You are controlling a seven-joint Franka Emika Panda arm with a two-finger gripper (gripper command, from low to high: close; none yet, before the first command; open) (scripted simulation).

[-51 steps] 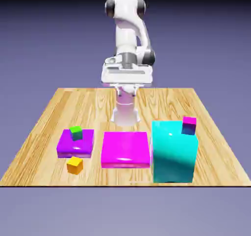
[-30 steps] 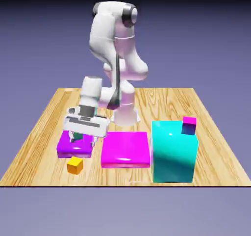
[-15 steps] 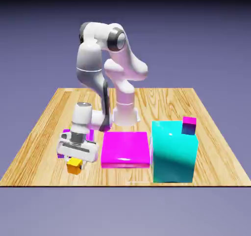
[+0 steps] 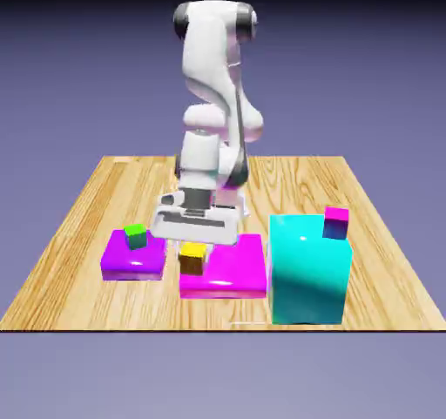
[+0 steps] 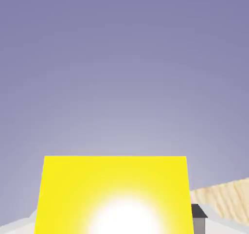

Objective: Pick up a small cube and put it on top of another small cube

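Hanging under the white arm's wrist, the claw (image 4: 193, 250) grips the small orange-yellow cube (image 4: 193, 258) above the left edge of the flat magenta slab (image 4: 228, 269), as the exterior view has it; whether the cube touches the slab or hovers just clear of it I cannot tell. The claw's fingers are mostly hidden behind the hand's broad white body. To the exterior view's left sits a lower glossy purple block (image 4: 131, 260) with a small green cube (image 4: 135, 235) on top, well apart from the held cube. To the right stands a tall, shiny cyan block (image 4: 308, 273), and a small magenta-and-blue cube (image 4: 335, 222) rests on its far right corner. All of it sits on a wood-grained surface (image 4: 78, 226) with visible planks.

From the hand view, the orange-yellow cube (image 5: 114, 194) fills the lower frame as a flat bright-yellow face with a white glare spot, cut off at the bottom. One dark grey fingertip (image 5: 198, 212) peeks out at its right; the other is hidden. A sliver of the wooden surface (image 5: 223, 196) shows at lower right, with plain blue-violet backdrop above.
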